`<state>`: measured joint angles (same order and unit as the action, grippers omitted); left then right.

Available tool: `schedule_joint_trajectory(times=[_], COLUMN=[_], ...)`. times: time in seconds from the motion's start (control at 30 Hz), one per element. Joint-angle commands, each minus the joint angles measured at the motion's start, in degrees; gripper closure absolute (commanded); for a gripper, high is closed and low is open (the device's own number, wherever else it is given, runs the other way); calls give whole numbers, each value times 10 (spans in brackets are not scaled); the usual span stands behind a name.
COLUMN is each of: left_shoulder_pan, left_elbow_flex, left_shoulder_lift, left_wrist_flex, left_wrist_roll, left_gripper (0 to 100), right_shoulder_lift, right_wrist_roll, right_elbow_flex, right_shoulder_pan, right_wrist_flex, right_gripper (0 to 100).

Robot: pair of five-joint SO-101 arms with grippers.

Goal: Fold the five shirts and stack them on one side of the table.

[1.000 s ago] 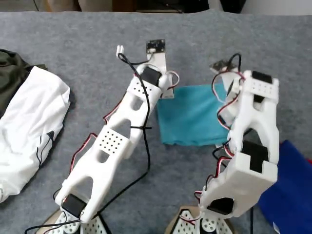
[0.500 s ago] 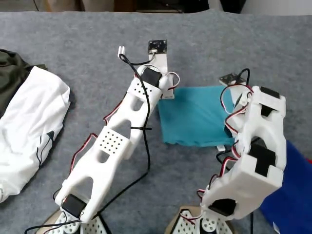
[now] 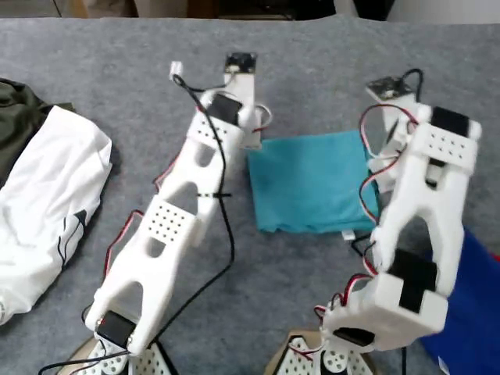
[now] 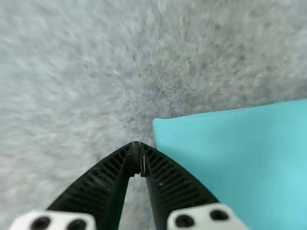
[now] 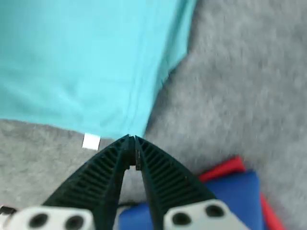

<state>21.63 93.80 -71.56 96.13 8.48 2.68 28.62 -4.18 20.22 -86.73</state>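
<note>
Teal shirt [image 3: 312, 181]: folded flat mid-table [image 3: 117, 70], between the arms.
Left claw [image 4: 139, 149]: pressed together, empty; has drawn left, just off the shirt's far-left corner.
Right claw [image 5: 130, 143]: pressed together, empty, by the near-right corner; arm has swung farther out.
Meaning: fold looks finished; stacking next.
White shirt [image 3: 55, 195]: left, unfolded.

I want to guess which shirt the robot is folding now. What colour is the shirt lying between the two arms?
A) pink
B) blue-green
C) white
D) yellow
B: the teal shirt lies folded flat on the grey table between the arms, while the white shirt sits far off to the side.
</note>
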Motion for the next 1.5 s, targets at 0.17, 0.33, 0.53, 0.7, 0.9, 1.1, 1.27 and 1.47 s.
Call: schedule_joint_trajectory(times=[0.17, 0.33, 0.53, 0.7, 0.9, 1.1, 1.27, 1.47], left_shoulder_pan=[-16, -62, -150, -210, -251, -270, -269, -268], left_elbow_flex=[5, -88, -259, -389, -507, -570, -585, -586], left_shoulder_lift=[155, 224, 337, 448, 542, 584, 594, 594], left_wrist_flex=[47, 47, 47, 47, 47, 47, 47, 47], left_wrist_roll=[-78, -113, -150, -177, -182, -180, -178, -178], left_gripper=[980, 981, 981, 981, 981, 981, 981, 981], right_shoulder_lift=[-203, -318, -427, -465, -446, -372, -299, -217], right_wrist_roll=[-11, -6, -11, -139, -389, -598, -717, -789], right_elbow_flex=[-189, -305, -397, -456, -482, -485, -474, -469], right_shoulder_pan=[29, 32, 32, 29, 27, -40, -109, -116], right_wrist_flex=[-7, -7, -8, 25, 132, 177, 251, 367], right_gripper=[991, 992, 990, 990, 856, 738, 736, 737])
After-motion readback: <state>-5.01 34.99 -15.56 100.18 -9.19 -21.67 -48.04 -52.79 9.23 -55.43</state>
